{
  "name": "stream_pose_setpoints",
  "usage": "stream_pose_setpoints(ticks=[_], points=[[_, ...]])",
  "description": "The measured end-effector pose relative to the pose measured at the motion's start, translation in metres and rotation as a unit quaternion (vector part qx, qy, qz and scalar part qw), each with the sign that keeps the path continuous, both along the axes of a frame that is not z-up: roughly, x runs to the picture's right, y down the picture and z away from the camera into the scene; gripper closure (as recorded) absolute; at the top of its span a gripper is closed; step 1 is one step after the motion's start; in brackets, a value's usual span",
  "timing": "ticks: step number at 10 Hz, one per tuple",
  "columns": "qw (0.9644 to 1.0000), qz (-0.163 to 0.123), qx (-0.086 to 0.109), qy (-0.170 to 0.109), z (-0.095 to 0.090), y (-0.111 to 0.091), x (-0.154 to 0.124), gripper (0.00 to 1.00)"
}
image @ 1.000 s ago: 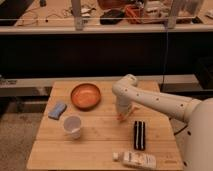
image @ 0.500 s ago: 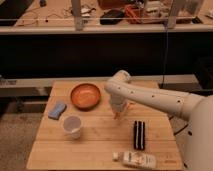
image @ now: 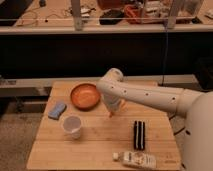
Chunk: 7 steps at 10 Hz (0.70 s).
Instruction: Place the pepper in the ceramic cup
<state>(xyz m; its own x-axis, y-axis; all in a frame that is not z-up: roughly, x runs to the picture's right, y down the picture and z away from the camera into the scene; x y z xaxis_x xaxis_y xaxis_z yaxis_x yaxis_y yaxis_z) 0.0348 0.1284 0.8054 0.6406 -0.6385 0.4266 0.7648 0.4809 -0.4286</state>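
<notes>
The white ceramic cup (image: 73,126) stands on the wooden table (image: 95,147) at the left of centre. My white arm reaches in from the right, and my gripper (image: 113,111) hangs just right of the orange bowl, a little above the table. A small orange-red piece, the pepper (image: 111,114), shows at the gripper's tip. The gripper is to the right of the cup and farther back.
A wide orange bowl (image: 85,95) sits at the back of the table. A blue sponge (image: 57,110) lies at the left. A black ridged bar (image: 139,135) and a white bottle (image: 137,159) lie at the front right.
My arm and gripper have moved left across the table with the pepper, from the table's middle right towards the bowl and cup.
</notes>
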Motion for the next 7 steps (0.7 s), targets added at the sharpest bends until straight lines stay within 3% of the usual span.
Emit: stream_pose_setpoints(ticks=[1, 2, 3, 5, 7], points=[[1.0000, 0.004, -0.003, -0.002, -0.003, -0.002, -0.006, 0.95], [0.9995, 0.027, -0.013, -0.007, -0.002, -0.003, -0.004, 0.95], [0.9976, 0.055, -0.035, -0.023, 0.001, -0.001, 0.000, 0.95], [0.9861, 0.119, -0.090, -0.074, 0.003, -0.003, -0.004, 0.95], [0.9793, 0.143, -0.102, -0.101, -0.003, -0.012, -0.016, 0.95]])
